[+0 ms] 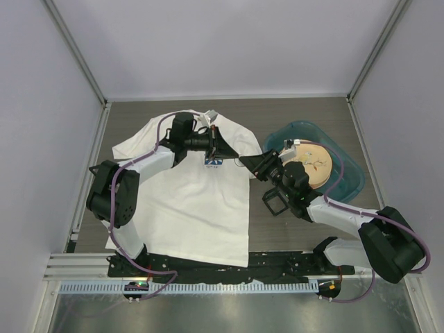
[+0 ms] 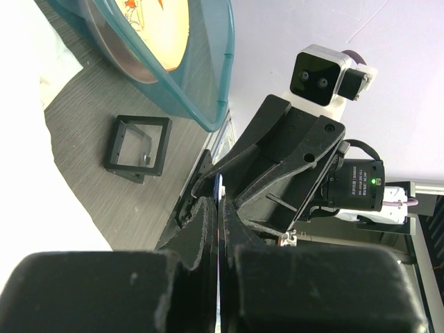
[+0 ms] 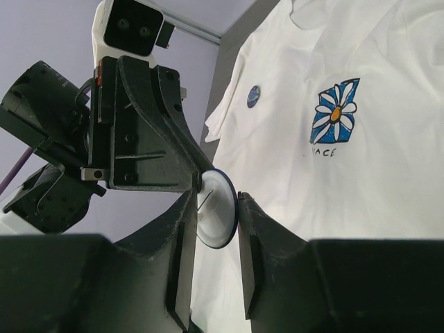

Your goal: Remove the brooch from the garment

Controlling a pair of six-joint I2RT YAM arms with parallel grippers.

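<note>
Brooch (image 3: 254,96): located in the left claw, off the garment (image 3: 388,194). The blue-rimmed disc (image 3: 220,225) is clamped in the left claw (image 2: 218,208), between the spread fingers of the right claw (image 3: 216,202). If released early, the disc is dropped.

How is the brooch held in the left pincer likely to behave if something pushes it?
The brooch looks thin and rigid, so it should not bend. The left pincer grips only its rim, so it may pivot or slip.

Blue-rimmed brooch (image 3: 216,211) in left tool (image 3: 200,182), second blue pin (image 3: 253,96) on flat white T-shirt (image 1: 187,208)
</note>
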